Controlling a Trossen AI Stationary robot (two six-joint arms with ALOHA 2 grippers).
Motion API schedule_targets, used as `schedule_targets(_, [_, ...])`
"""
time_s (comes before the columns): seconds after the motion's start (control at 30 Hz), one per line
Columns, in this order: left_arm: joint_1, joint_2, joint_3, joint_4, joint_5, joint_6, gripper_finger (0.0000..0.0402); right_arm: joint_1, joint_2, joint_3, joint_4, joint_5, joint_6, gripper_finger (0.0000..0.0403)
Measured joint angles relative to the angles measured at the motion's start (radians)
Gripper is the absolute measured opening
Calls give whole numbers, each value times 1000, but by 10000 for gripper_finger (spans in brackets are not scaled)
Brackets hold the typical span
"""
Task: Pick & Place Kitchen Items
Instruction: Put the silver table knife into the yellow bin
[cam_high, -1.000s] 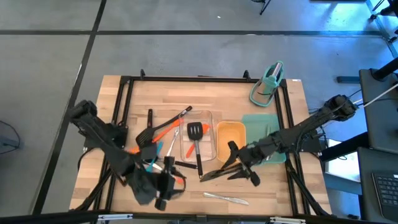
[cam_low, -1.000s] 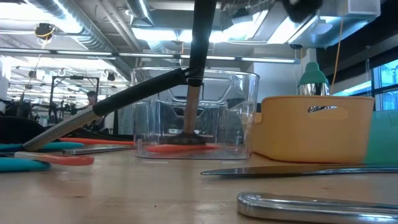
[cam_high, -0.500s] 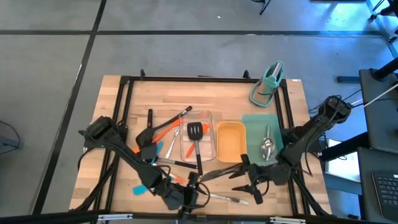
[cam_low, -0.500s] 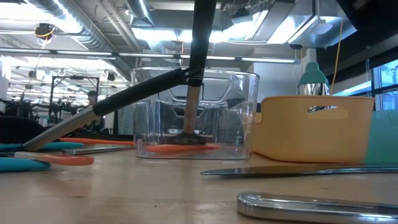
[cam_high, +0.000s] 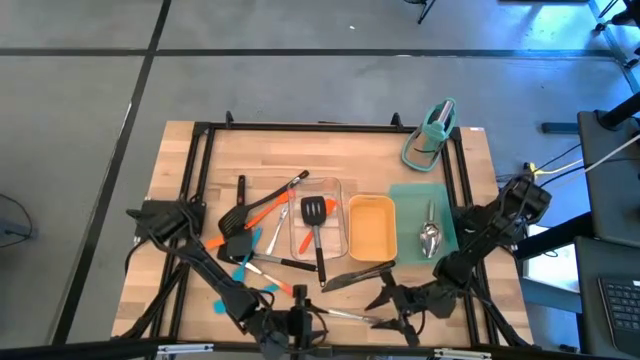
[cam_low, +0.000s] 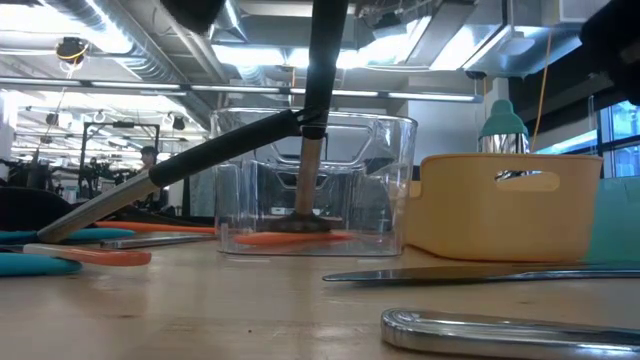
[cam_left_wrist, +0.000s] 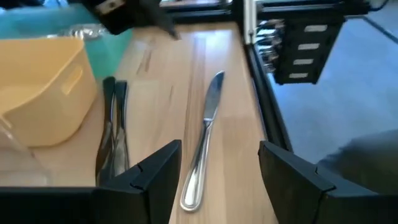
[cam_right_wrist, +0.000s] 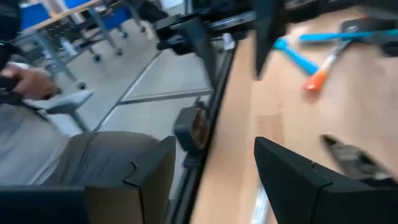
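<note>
Both arms have swung back to the worktop's (cam_high: 180, 160) near edge, left gripper (cam_high: 290, 325) and right gripper (cam_high: 395, 310) with jaws spread and empty, a steel knife (cam_left_wrist: 202, 149) just ahead of the left jaws; one black turner (cam_high: 314, 222) sits in the clear tray (cam_high: 338, 185), a spoon (cam_high: 430, 235) on the teal mat (cam_high: 410, 195), most utensils (cam_high: 250, 235) still loose.

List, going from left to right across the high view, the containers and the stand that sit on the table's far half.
Clear tray → yellow tray → teal tray holding a steel spoon → teal stand, farthest right and also farthest back.
</note>
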Motion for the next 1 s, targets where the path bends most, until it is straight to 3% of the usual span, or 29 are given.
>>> schedule_targets(0.13, [14,18,1,47,-17,30,209,29,58,0,56,28,31,222])
schedule_targets(0.33, [51,61,1,57,-6,56,209,84,129,26,58,224,135,222])
schedule_targets(0.53, [74,103,1,56,19,49,197,72,132,76,-14,91,125,222])
schedule_targets(0.8, [76,135,1,31,39,15,161,71,132,97,-159,106,277,222])
schedule_targets(1.0, [68,150,1,14,45,-50,136,74,132,98,-165,106,286,222])
